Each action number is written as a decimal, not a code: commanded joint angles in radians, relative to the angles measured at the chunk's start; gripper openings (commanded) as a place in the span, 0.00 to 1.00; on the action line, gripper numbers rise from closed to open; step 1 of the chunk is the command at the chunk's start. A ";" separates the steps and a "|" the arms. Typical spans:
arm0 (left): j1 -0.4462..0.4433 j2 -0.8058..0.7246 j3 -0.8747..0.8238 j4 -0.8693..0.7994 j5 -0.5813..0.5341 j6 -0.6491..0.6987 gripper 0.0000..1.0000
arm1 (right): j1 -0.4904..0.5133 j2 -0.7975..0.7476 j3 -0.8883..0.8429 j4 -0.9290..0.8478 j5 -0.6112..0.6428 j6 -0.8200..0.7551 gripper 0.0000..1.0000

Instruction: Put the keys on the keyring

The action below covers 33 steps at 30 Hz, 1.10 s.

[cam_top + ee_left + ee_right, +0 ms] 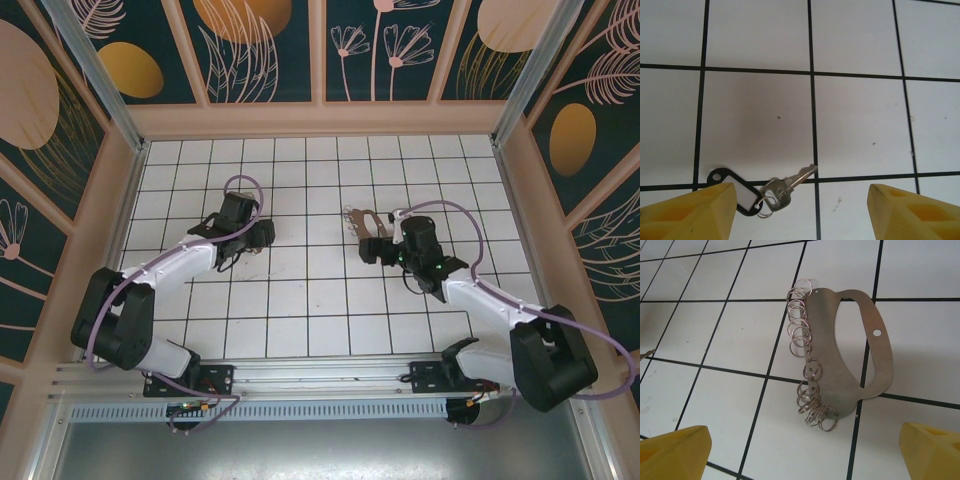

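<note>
A small silver key (789,183) lies flat on the white tiled floor, joined by a thin split ring to a black tag with a white insert (740,194). My left gripper (800,212) hovers over it, open; the tag's end lies by the left yellow finger (690,212) and the key in the gap. The keyring (822,350) is a flat grey metal plate with an oval cutout and several small split rings along one edge. It lies on the floor ahead of my right gripper (802,452), which is open and holds nothing. From above, the keyring (355,218) sits just beyond the right gripper (372,247).
The left gripper (260,236) sits left of centre on the tiled floor (300,300). Wooden walls with patterned panels (320,120) enclose the floor on three sides. Purple cables (470,235) loop off both arms.
</note>
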 commanded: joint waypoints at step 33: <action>0.000 0.023 -0.013 -0.008 0.001 0.001 0.53 | -0.048 0.170 0.109 -0.040 -0.010 -0.106 0.84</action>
